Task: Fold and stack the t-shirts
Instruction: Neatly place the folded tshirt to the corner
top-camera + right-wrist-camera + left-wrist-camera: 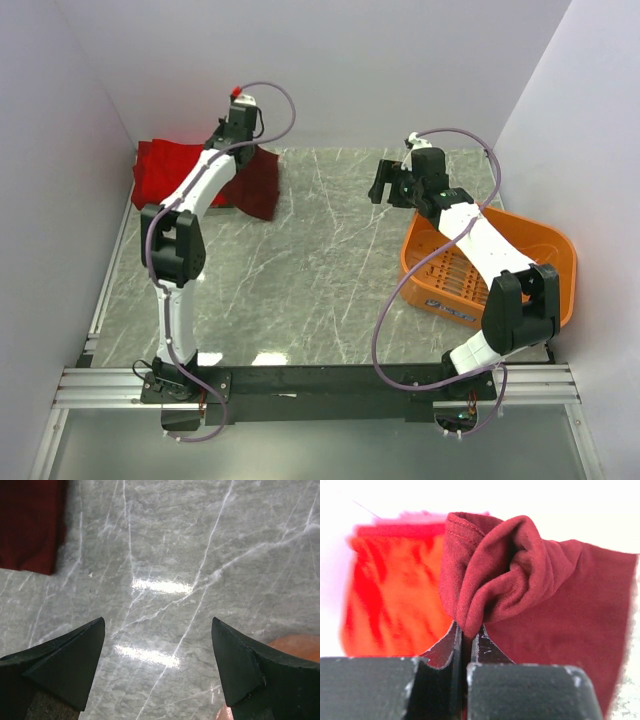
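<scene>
Red cloth fills the far left corner of the grey marble-patterned worktop (320, 270): a bright red t-shirt (158, 168) lies folded against the left wall. Just to its right is a dark maroon t-shirt (555, 600). The left arm crosses over the place where the two meet, so I cannot tell whether they overlap. The maroon shirt's right part hangs from the raised left gripper, reaching toward the middle.

The left gripper (466, 641) is pinched tight on a bunched fold of the maroon t-shirt. In the left wrist view a stitched hem rolls over just above the two dark fingertips. The rest of the shirt spreads to the right, and the red shirt is a blur behind it on the left.

Bare marble takes up the middle of the worktop. Right of centre, the right gripper (159, 630) hovers above the surface with its jaws spread wide and nothing between them. Its wrist view shows only stone between the fingers, with a corner of the maroon shirt at upper left.

An orange slatted plastic basket (553, 250) sits at the right edge, partly under the right arm.
</scene>
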